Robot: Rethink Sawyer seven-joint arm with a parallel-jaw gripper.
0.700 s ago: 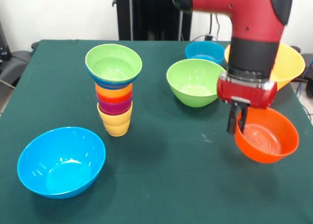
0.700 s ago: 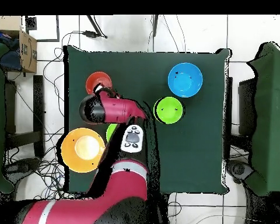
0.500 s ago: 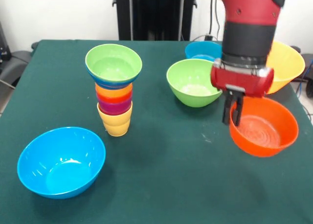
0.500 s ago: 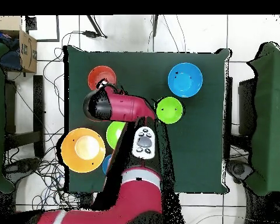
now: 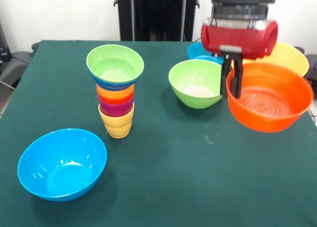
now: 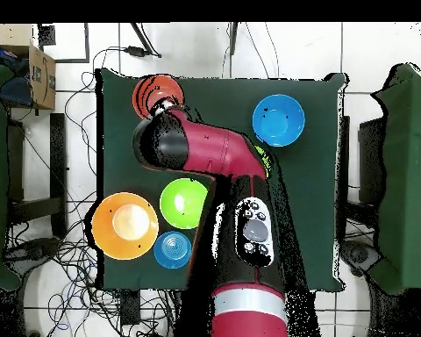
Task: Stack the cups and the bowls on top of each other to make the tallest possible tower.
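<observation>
The tower [image 5: 115,90] stands left of centre on the green table [image 5: 168,177], yellow cup at its base, more cups nested above and a green bowl crowning it. The gripper [image 5: 233,73] has its fingers clamped on the near rim of the orange-red bowl [image 5: 270,103], which hangs tilted and, as far as the front view shows, clear of the cloth. Left to stack by this judgement: that bowl, the big blue bowl [image 5: 62,162], the loose green bowl [image 5: 195,82], the small light blue bowl [image 6: 172,249] and the orange-yellow bowl [image 6: 124,225].
</observation>
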